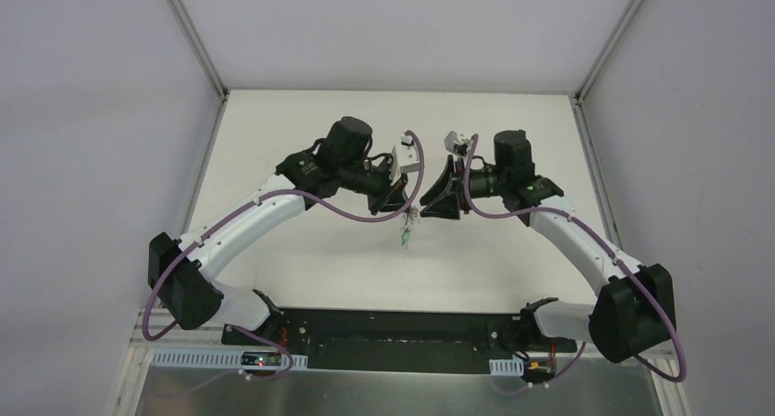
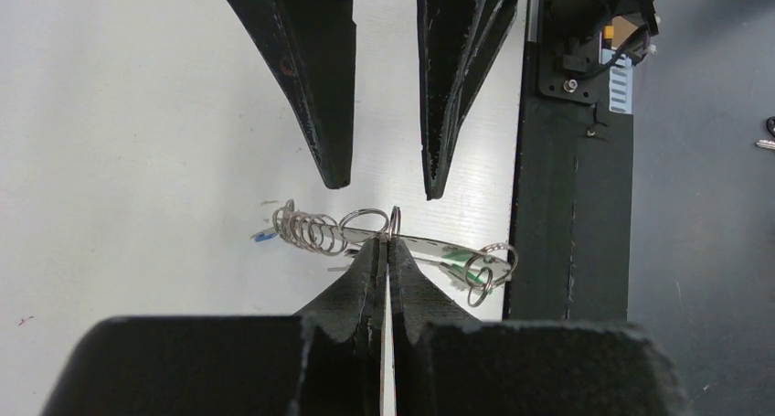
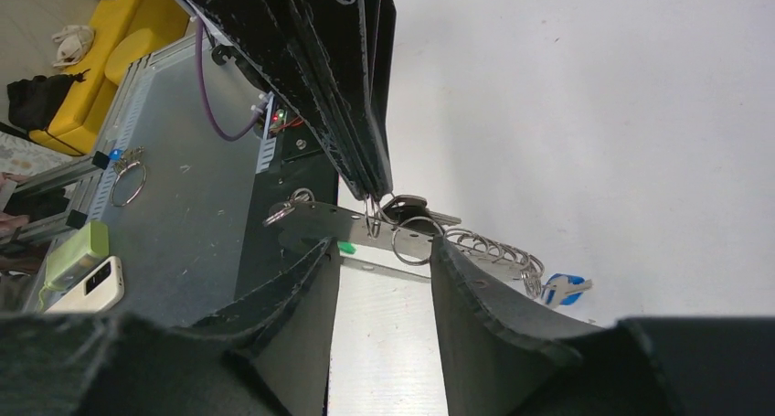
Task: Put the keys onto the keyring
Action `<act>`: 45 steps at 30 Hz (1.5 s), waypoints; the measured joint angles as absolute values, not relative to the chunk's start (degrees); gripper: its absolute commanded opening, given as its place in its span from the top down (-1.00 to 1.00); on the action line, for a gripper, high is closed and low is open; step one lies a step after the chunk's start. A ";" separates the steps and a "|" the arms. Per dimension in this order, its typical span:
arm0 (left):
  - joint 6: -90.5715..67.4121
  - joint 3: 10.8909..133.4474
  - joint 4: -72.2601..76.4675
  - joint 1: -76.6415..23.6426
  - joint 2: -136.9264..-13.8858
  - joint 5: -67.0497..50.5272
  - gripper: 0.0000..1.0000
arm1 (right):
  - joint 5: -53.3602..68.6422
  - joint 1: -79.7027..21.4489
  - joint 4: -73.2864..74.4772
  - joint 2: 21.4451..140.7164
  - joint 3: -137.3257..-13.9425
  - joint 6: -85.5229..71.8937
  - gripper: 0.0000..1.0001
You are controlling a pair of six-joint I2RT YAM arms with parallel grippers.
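Observation:
The keyring [image 2: 311, 229], a chain of silvery rings with a flat grey strap [image 3: 306, 224], hangs above the white table between both grippers. My left gripper [image 2: 387, 242] is shut on one ring of it; it also shows in the top view [image 1: 407, 204] and the right wrist view [image 3: 377, 189]. A blue key [image 3: 565, 288] hangs at the chain's end and a green key [image 2: 460, 261] by the strap end. A black key [image 3: 407, 206] sits beside the held ring. My right gripper [image 3: 384, 244] is open and empty, jaws either side of the held ring, also seen in the left wrist view [image 2: 384, 186].
The black base plate [image 2: 567, 206] runs along the table's near edge. Beyond it a grey metal shelf [image 3: 183, 215] holds a phone [image 3: 96, 286], a green block [image 3: 78, 251] and a spare ring [image 3: 128, 180]. Grey walls [image 1: 100, 114] enclose the table.

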State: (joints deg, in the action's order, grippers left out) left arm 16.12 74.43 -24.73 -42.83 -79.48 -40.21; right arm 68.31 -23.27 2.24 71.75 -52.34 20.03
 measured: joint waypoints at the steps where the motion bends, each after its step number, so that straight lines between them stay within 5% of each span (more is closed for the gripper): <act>1: 16.03 74.43 -24.73 -42.83 -79.48 -40.21 1.00 | 68.31 -23.49 2.22 71.92 -52.34 20.03 0.17; 19: 15.40 74.43 -24.29 -42.83 -79.94 -40.25 1.00 | 68.36 -24.86 -0.21 73.89 -53.25 17.91 0.31; 36: 14.31 74.43 -23.83 -42.83 -80.42 -40.12 1.00 | 68.79 -25.52 -1.83 74.76 -53.36 16.01 1.00; 42: 14.17 74.41 -23.46 -42.78 -80.44 -40.12 1.00 | 69.52 -25.36 -1.89 74.76 -53.36 15.94 1.00; 45: 13.34 73.60 -21.30 -42.26 -80.42 -41.06 0.82 | 70.06 -24.43 -1.91 74.76 -53.47 15.70 1.00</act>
State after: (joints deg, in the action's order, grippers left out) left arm 13.34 73.60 -21.30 -42.26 -80.42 -41.06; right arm 70.06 -24.43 -1.91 74.76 -53.47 15.70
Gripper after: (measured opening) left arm 0.012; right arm 0.006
